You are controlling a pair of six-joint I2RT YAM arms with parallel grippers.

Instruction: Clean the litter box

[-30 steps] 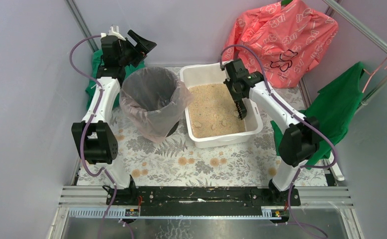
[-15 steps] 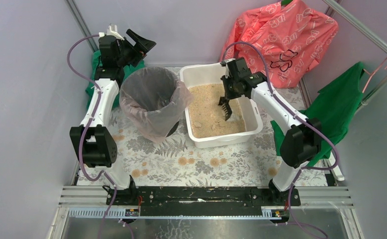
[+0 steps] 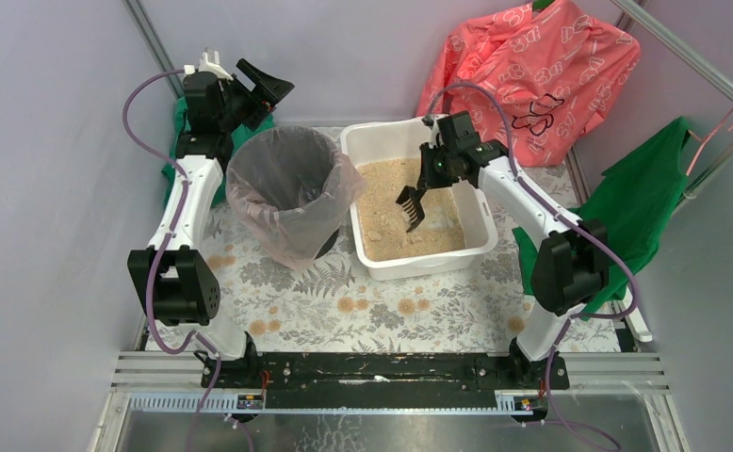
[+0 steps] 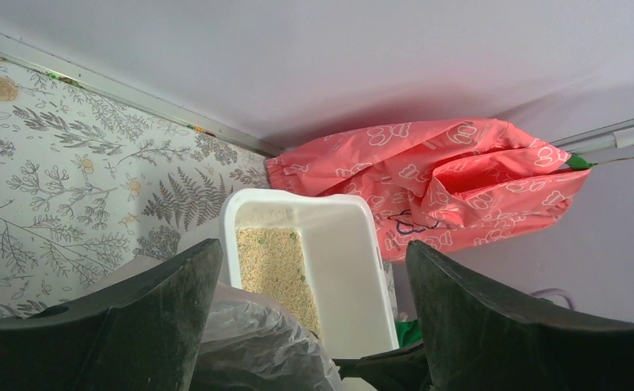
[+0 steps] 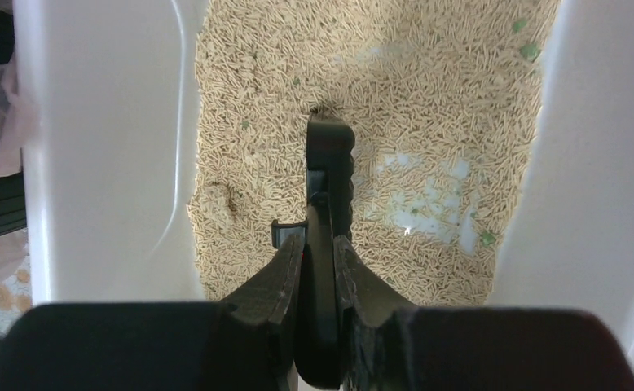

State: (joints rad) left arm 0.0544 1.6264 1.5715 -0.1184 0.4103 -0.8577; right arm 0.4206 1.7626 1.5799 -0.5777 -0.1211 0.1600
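White plastic is forming the litter box [image 3: 428, 263], which is sitting on the flowered table [image 3: 344, 311], just beside the bag-lined bin [image 3: 292, 231] on its left, with tan litter [image 5: 428, 98] lying inside. We are pinching a black scoop [image 3: 410, 203] in our right gripper [image 3: 431, 179], its fingers [image 5: 277, 277] pressing against the handle, and hanging it over the litter; whether the tip is touching the grains we cannot tell. We are holding our left gripper [image 3: 268, 82] spread wide, raised behind the bin. A pink cloth [image 3: 537, 71] is hanging behind the box.
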